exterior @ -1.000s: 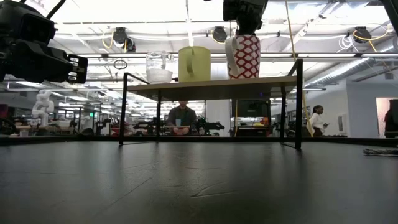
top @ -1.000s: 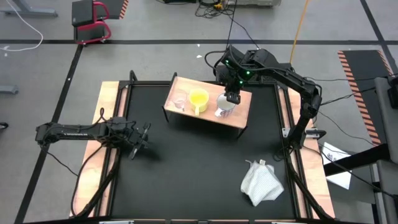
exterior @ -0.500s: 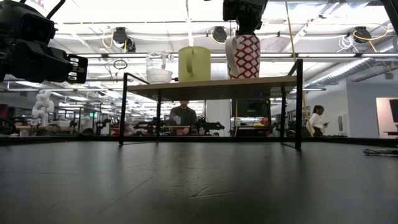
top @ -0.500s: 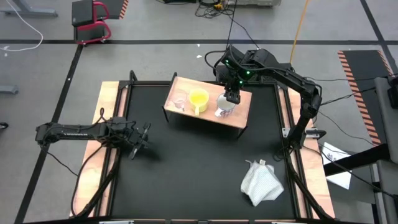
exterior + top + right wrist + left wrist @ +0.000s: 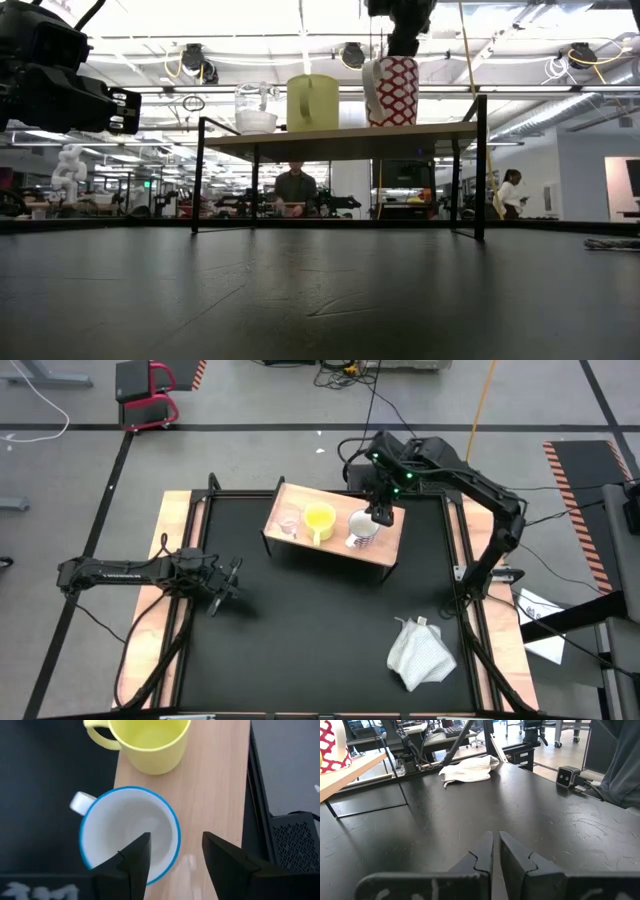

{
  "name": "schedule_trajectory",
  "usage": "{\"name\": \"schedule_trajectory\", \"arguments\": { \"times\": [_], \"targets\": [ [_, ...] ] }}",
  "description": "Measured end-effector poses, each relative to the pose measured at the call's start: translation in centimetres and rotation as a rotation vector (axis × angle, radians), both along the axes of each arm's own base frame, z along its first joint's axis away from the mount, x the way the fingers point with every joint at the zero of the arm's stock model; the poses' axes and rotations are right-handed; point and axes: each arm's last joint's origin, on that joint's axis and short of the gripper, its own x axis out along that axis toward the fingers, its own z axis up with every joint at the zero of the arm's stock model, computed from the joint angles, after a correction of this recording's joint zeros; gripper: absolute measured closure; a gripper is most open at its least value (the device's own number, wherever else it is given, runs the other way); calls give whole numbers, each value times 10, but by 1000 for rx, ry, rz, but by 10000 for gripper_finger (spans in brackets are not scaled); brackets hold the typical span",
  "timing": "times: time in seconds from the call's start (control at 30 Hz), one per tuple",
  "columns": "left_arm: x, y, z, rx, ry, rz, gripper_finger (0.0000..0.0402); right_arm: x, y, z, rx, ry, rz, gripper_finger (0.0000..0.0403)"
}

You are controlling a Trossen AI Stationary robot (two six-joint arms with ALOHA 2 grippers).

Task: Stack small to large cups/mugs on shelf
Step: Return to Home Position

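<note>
On the light wooden shelf (image 5: 388, 546) three vessels stand in a row on their bases. They are a small clear glass cup (image 5: 289, 522), a yellow handled mug (image 5: 319, 518) and a white mug with a red pattern (image 5: 392, 90). My right gripper (image 5: 175, 845) is open just above the white mug (image 5: 130, 835). One finger is over the mug's inside and the other over the shelf (image 5: 215, 780) beside it. My left gripper (image 5: 232, 575) is shut and empty, hovering at the table's left.
A crumpled white cloth (image 5: 420, 652) lies on the black table top near the right front. The shelf stands on thin dark legs (image 5: 198, 175) at the table's far middle. People sit and walk in the room behind the table (image 5: 291, 190).
My right gripper has risen off the white mug's rim and gone a little toward the table's right edge. The mug stays upright on the shelf.
</note>
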Motion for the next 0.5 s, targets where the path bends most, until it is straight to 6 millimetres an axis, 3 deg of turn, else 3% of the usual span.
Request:
{"name": "schedule_trajectory", "arguments": {
  "times": [0.5],
  "targets": [
    [0,0,0,0,0,0,369,-57,35,47,-30,-100,-21,242]
  ]
}}
